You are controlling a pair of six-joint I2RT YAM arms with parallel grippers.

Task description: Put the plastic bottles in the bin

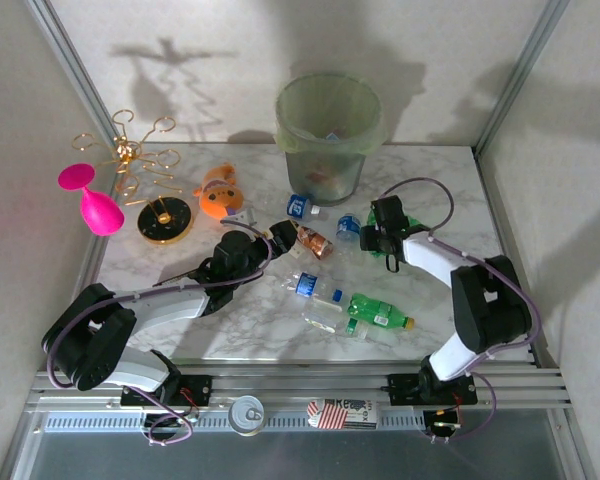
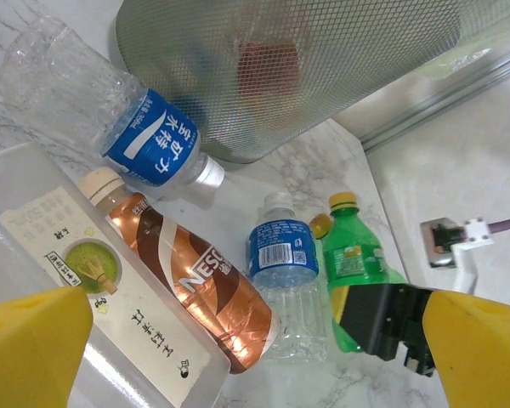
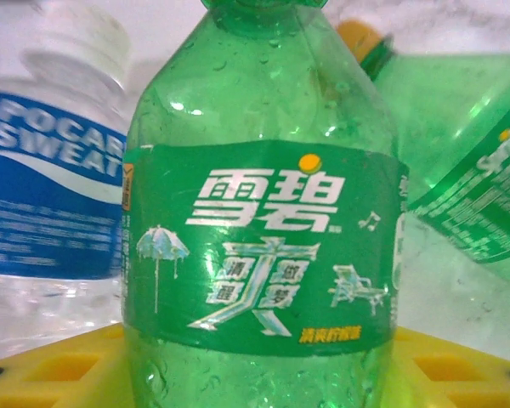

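Top external: the bin (image 1: 296,140) stands midway along the far edge of the worktop (image 1: 450,200), and the plastic bottles (image 1: 310,287) lie scattered across the middle. The left gripper (image 1: 283,236) gapes empty beside them.

Left wrist: its yellow fingers (image 2: 34,340) stand wide apart, with a brown bottle (image 2: 195,280) between them, near the bin.

Right wrist: the right gripper (image 3: 255,374) straddles a green bottle (image 3: 259,246) and clamps it.

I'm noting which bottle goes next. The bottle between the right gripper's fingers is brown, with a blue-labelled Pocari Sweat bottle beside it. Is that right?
Not quite. The bottle between the fingers of the right gripper is green, not brown, as the right wrist view shows. The blue-labelled Pocari Sweat bottle does lie beside it.
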